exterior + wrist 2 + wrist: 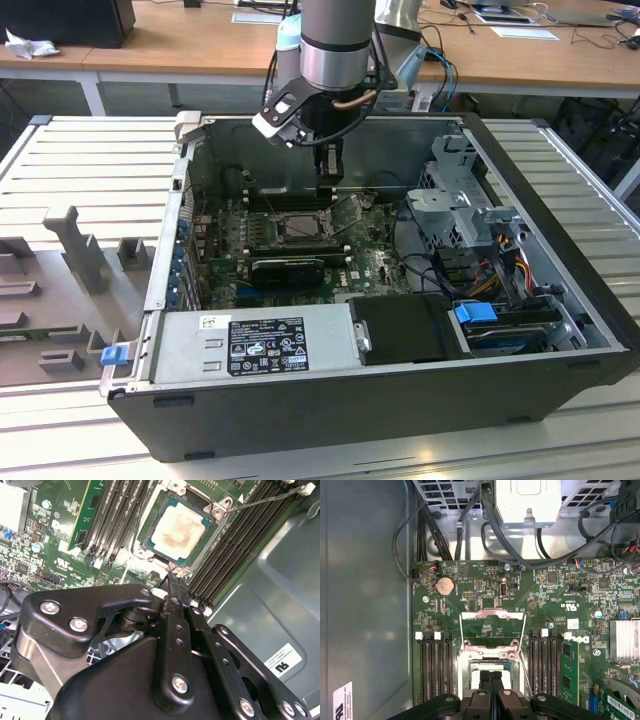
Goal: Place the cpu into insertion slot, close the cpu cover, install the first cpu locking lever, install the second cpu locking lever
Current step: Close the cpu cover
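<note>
The arm (338, 40) reaches straight down into the open computer case (350, 415), its gripper (172, 582) closed narrow on nothing visible just above the insertion slot (200, 550), where the cpu (177, 530) lies beside the raised cpu cover (492, 613), and the case rests on a ribbed grey table (100, 160) before wooden desks (180, 50).

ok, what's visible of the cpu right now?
The cpu is a flat square chip: pale silver metal top with a tan smear in the middle, green edge around it. It lies level in the socket, uncovered, nothing resting on it. The fingers are shut, their tips beside one socket edge, off the chip.
</note>
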`<state>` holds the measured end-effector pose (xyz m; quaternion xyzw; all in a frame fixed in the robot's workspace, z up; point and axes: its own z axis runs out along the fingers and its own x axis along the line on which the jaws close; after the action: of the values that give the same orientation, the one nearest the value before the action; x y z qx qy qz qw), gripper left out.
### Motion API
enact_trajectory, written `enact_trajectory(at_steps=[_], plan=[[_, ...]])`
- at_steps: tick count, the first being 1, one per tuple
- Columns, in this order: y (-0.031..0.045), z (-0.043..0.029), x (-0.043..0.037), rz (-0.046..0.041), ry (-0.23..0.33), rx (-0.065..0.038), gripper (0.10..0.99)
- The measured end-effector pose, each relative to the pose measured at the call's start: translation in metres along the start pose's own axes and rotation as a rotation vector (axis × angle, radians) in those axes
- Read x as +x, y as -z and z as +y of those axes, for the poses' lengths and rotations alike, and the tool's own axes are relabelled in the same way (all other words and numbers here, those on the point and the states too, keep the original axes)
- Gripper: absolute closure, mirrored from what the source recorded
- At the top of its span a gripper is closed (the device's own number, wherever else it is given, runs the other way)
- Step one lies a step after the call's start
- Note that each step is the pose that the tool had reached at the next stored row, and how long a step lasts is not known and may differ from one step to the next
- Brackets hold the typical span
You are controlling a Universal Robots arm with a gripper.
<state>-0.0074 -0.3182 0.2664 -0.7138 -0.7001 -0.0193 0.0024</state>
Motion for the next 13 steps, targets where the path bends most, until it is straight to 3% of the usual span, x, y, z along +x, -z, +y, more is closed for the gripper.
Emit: enact_trajectory(at_steps=[7,13], plan=[[0.0011,0.0044,0.0000,-0.0005,0.000,0.000,0.980],[0.0074,0.0061,0.0003,-0.0001,0.000,0.000,0.980]])
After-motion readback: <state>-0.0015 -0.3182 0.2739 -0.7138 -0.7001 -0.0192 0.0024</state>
